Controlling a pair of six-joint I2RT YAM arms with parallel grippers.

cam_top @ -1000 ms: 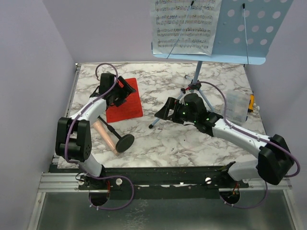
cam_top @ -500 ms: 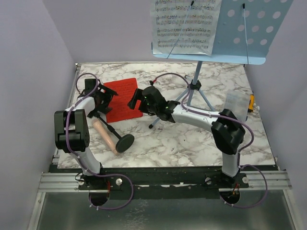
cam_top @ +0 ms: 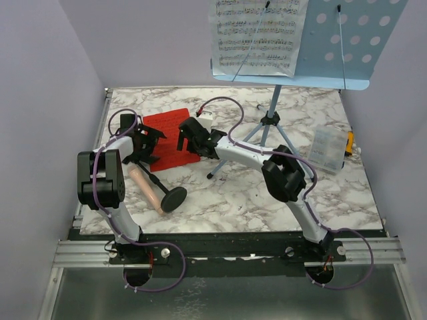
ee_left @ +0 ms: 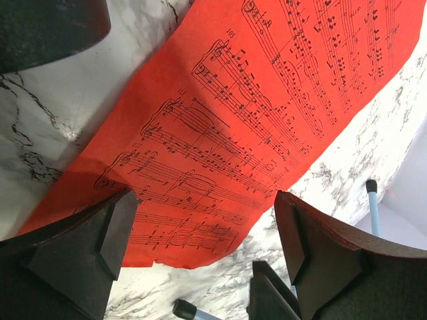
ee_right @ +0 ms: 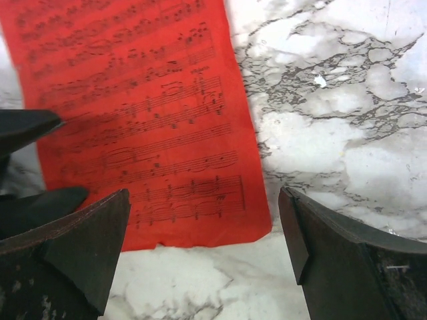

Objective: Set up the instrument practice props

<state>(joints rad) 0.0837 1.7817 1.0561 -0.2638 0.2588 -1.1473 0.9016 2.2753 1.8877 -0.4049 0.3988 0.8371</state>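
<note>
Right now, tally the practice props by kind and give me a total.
Music stand: 1
Sheets of music: 2 (white sheet on the stand, red sheet on the table)
Microphone: 1
Microphone stand: 1
Total: 5

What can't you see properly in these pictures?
Music stand: top view, upper part cut off by the picture's edge.
White sheet music: top view, notes too small to read.
Red sheet: top view, partly under the left end effector and right end effector.
Clear box: top view, too small to tell what's inside.
</note>
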